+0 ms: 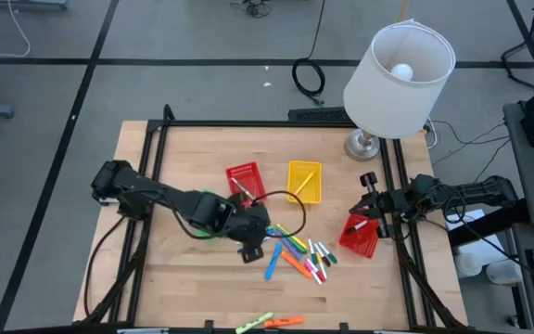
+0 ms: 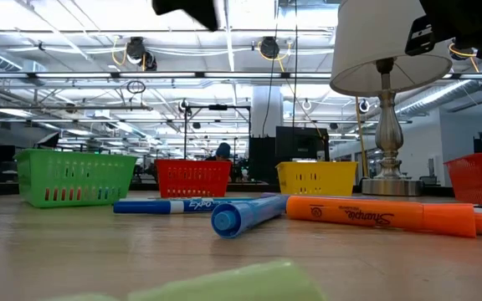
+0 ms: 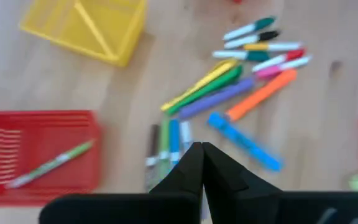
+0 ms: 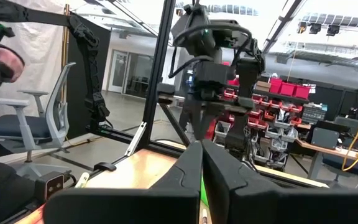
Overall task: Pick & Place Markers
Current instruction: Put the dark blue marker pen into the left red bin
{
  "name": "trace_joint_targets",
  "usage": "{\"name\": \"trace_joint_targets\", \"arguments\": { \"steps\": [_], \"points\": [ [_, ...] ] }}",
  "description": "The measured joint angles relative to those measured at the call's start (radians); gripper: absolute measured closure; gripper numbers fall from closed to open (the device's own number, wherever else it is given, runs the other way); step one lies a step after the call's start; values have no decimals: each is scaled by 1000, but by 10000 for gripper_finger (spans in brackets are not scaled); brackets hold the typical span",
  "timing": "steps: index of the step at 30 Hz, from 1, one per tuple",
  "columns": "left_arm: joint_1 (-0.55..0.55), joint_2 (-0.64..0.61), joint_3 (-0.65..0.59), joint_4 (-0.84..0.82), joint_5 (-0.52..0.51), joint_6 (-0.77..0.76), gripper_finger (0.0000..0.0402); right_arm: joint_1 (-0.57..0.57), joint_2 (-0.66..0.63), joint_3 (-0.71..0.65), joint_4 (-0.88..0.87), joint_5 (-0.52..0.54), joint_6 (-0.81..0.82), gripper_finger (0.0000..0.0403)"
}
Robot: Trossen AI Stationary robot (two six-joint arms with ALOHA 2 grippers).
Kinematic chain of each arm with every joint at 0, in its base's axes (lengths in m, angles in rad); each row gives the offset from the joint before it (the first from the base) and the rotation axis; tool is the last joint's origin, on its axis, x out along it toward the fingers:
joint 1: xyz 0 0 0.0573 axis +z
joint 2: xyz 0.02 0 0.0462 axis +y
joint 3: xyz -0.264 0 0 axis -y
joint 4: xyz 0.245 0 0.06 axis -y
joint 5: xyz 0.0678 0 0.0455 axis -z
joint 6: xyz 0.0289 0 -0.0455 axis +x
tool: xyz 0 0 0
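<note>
While the left fingers [image 3: 201, 163] hover closed, markers [image 3: 241, 93] lie just beyond.

Black frame rails run along the left side of the light wooden table [image 1: 146, 278], with a green basket standing beneath the left arm. Toward the far right corner the white-shaded lamp on a silver base [image 1: 399, 65] overhangs the table. Mid-table, the scattered coloured markers [image 1: 299, 250], the red mesh plastic basket [image 1: 245, 180] and the yellow mesh plastic basket [image 1: 305, 181] crowd the way.

Baskets and a lamp sitting on the table

A lamp [image 1: 399, 70] is standing at the far right of the table [image 1: 174, 288]; red [image 1: 245, 181] and yellow [image 1: 305, 181] baskets are lying mid-table, another red basket [image 1: 360, 236] is resting near the right edge, and a green basket [image 2: 74, 177] is showing in the low view.
</note>
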Motion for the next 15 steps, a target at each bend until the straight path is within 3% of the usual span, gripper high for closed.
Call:
{"name": "trace_joint_targets", "arguments": {
  "steps": [8,15],
  "points": [
    [-2,68,-154,114,119,-46,397,0,0,0,-1,1,4,403],
    [0,184,-204,171,192,-72,337,0,0,0,0,1,4,403]
  ]
}}
